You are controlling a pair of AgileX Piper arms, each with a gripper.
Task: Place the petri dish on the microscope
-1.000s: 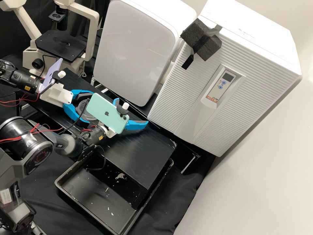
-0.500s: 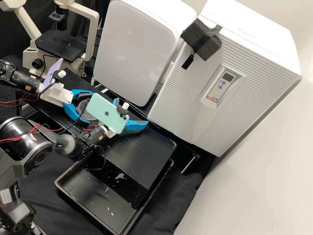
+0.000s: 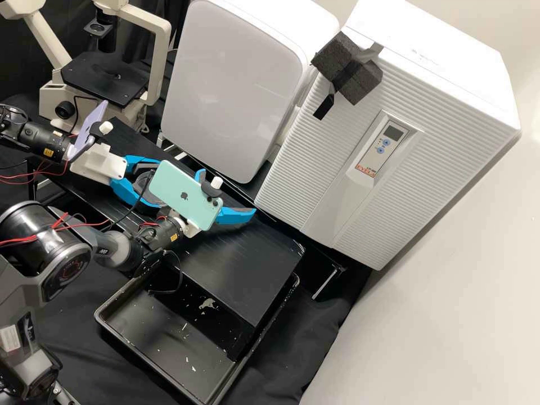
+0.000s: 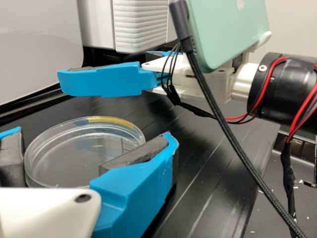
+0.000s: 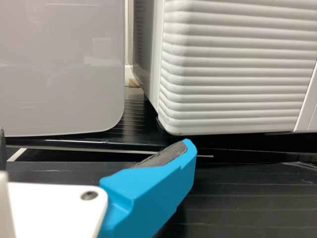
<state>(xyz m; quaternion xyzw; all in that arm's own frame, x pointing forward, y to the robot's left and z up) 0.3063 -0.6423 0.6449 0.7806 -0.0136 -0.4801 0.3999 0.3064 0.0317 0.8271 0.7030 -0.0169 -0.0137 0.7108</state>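
Observation:
In the high view, my left gripper (image 3: 147, 183) is low over the black bench with its fingers around the clear petri dish (image 3: 142, 181). The left wrist view has the left gripper (image 4: 94, 135) shut on the round dish (image 4: 79, 148), dark pads against opposite sides. My right gripper (image 3: 226, 193) stands open and holds nothing, just right of the dish; in the right wrist view the right gripper (image 5: 96, 139) has its fingers wide apart. Behind the left arm, at the upper left, is the cream microscope (image 3: 156, 67) with its black stage (image 3: 104, 81).
Two white cabinets, one smooth (image 3: 233, 84) and one ribbed (image 3: 315, 169), stand along the bench's back side. A black tray (image 3: 163, 337) lies at the front. The right arm's green phone (image 3: 183, 194) and a black cable hang close beside the left gripper.
The left gripper's blue fingers have drawn closer together around the dish. The right arm holds the same position.

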